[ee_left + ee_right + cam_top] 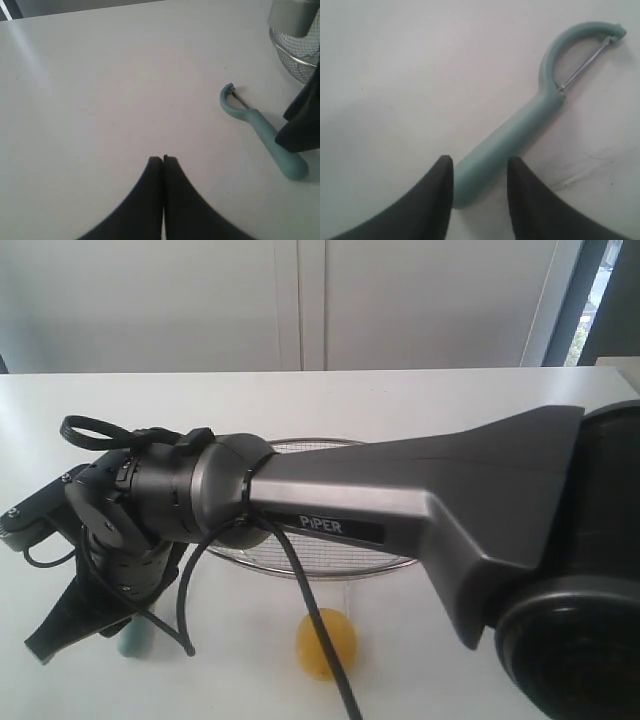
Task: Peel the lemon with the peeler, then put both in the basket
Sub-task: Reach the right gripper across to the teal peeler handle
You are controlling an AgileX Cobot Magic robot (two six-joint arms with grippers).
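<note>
The right claw [479, 162] stands spread, one finger on each side of the handle end of the peeler [520, 125]; I can't tell whether they touch it. The peeler lies flat on the white table [450, 400], near the basket [350, 558]. The lemon [340, 635] sits on the table just outside the basket's rim. The left claw [163, 159] is pressed together, holding nothing.

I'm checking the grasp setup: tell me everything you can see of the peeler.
The peeler is pale teal, plastic-looking, with a straight rounded handle, a curved forked head and a thin metal blade across it. It lies flat on the white table. Its handle end sits between the open fingers of the right end effector; contact is unclear.
</note>
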